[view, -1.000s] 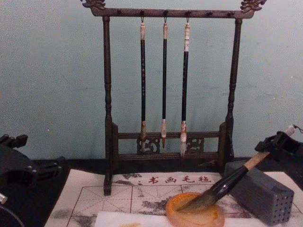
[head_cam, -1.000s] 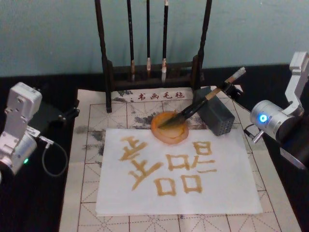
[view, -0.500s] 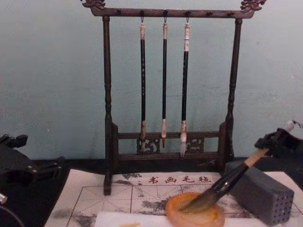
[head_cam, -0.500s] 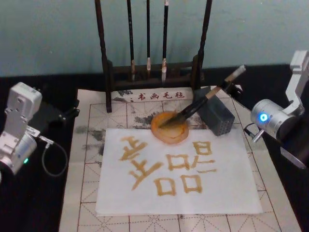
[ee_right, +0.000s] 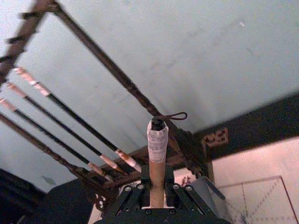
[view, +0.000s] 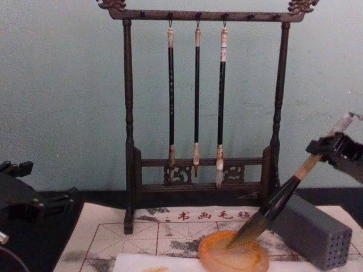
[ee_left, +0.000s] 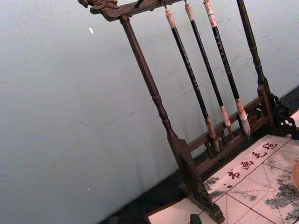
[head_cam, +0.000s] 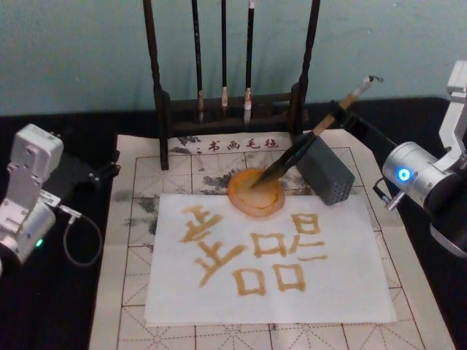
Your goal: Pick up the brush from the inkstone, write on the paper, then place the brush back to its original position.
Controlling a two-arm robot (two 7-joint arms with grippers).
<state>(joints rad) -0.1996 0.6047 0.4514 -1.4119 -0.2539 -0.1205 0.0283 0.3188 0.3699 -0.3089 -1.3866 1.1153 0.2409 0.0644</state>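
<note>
The brush point(head_cam: 306, 142) slants steeply, its dark bristles reaching down into the round amber inkstone point(head_cam: 255, 193) at the top edge of the white paper point(head_cam: 343, 292). The paper carries several amber characters. My right gripper point(head_cam: 343, 115) is shut on the brush's tan handle just below the white end cap. From the chest, the brush point(view: 278, 207) rises from the inkstone point(view: 232, 258) up to the right gripper point(view: 334, 148). The right wrist view shows the handle point(ee_right: 157, 179) clamped between the fingers point(ee_right: 135, 198), with the cap and loop above. My left gripper point(head_cam: 109, 164) rests open at the left, off the mat.
A grey block with small holes point(head_cam: 325, 171) stands just right of the inkstone, under the brush handle. A dark wooden rack point(view: 130, 170) with three thin hanging brushes point(view: 196, 102) stands behind. The cream gridded felt mat point(head_cam: 135, 240) lies under the paper.
My right gripper has risen and drawn back, tilting the brush steeper and lifting its handle off the grey block. The bristles stay at the inkstone. The left arm has not moved.
</note>
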